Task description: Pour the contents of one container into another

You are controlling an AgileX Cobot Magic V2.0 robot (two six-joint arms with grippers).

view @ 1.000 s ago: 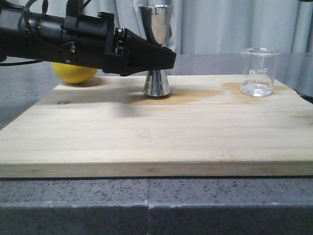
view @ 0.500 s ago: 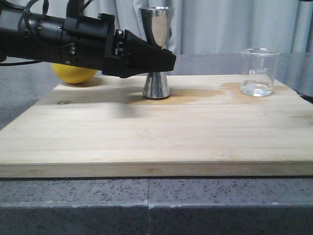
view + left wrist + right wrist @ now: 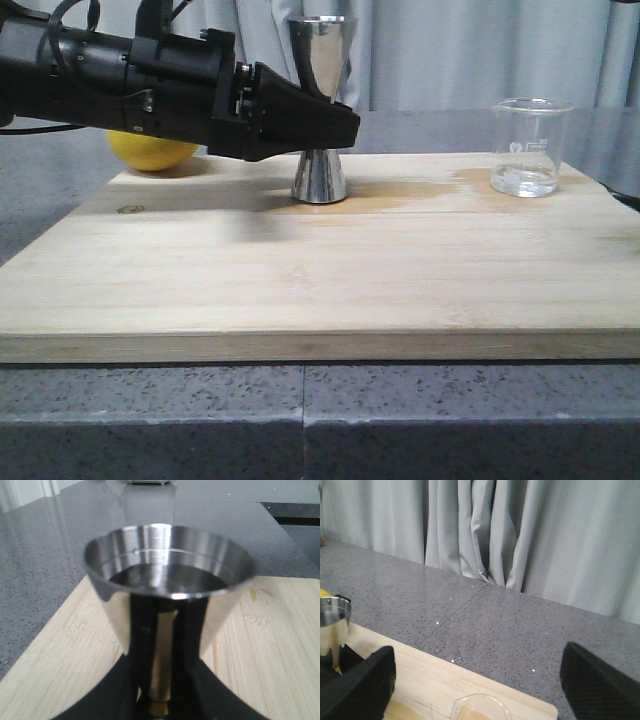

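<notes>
Standing upright at far right of board (image 3: 320, 290): glass beaker (image 3: 530, 147), little clear liquid inside, long axis vertical. Sits just below right gripper (image 3: 480, 680), fingers spread wide, empty, so nearer that arm. Well apart to left, steel jigger (image 3: 320, 100), also upright, mid-back of board. Left gripper (image 3: 335, 122) clamped at jigger's waist. Lemon (image 3: 152, 148) behind left arm.
</notes>
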